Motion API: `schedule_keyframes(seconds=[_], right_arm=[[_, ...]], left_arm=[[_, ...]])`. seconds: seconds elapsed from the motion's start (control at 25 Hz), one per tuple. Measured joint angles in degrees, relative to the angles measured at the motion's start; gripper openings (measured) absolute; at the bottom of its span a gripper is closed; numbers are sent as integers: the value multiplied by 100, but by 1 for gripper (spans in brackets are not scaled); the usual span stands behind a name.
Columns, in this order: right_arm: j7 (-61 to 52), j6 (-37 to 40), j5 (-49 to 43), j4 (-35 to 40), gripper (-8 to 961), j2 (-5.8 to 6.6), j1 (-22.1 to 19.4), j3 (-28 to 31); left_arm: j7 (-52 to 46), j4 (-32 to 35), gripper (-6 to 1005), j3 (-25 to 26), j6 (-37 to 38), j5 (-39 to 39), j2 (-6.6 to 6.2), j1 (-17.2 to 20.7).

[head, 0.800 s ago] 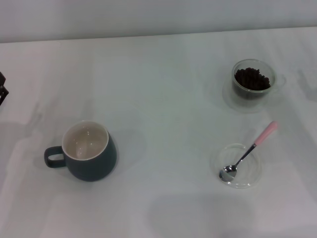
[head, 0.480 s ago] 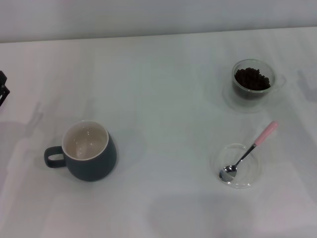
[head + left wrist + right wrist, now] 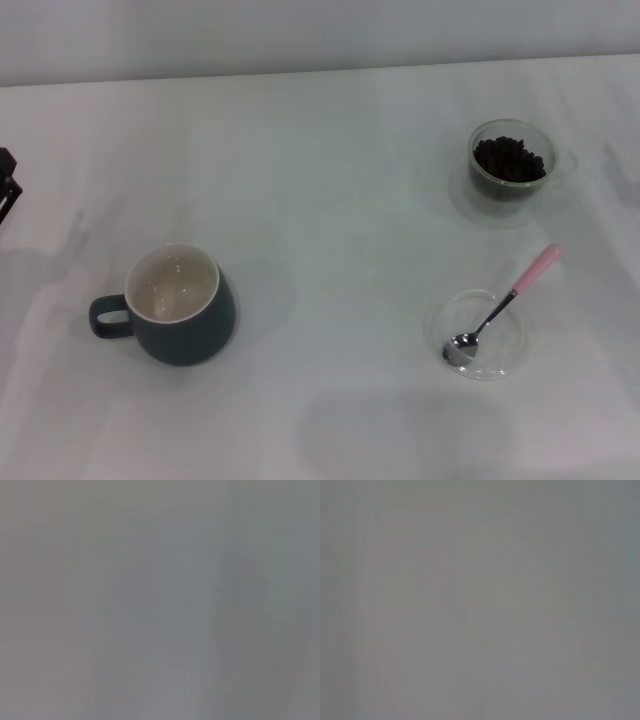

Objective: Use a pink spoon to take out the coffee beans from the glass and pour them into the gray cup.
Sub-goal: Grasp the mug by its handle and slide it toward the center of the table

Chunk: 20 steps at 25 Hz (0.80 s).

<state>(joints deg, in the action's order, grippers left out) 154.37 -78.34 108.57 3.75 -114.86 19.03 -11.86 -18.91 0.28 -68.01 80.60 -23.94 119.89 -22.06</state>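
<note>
One dark sliver of the left gripper (image 3: 6, 185) pokes in at the left edge of the head view; I cannot tell how it is set. No part of the right gripper shows. At lower left stands the gray cup (image 3: 180, 305), handle pointing left. At lower right the pink spoon (image 3: 503, 303) lies with its bowl in a shallow clear dish (image 3: 478, 334), handle angled up-right. At upper right, the glass (image 3: 511, 160) holds the coffee beans (image 3: 510, 159).
</note>
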Motion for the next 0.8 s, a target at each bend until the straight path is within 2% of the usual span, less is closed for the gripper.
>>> schedule_keyframes(seconds=[0.12,0.36,0.6,0.8], right_arm=[[7,34,-8,-5,767,0,-2,-4],[23,38,-7,7,766,1,-12,0],[47,70,-9,78,766,9,-24,0],[49,121,-40,161,766,9,-18,-9]], left_arm=[[8,-41,890,-1,153,-107,-3,51],[15,-64,890,-8,569,-452,3,385],[22,-90,890,-11,903,-986,6,919],[24,-481,891,-11,917,-1194,11,1080]])
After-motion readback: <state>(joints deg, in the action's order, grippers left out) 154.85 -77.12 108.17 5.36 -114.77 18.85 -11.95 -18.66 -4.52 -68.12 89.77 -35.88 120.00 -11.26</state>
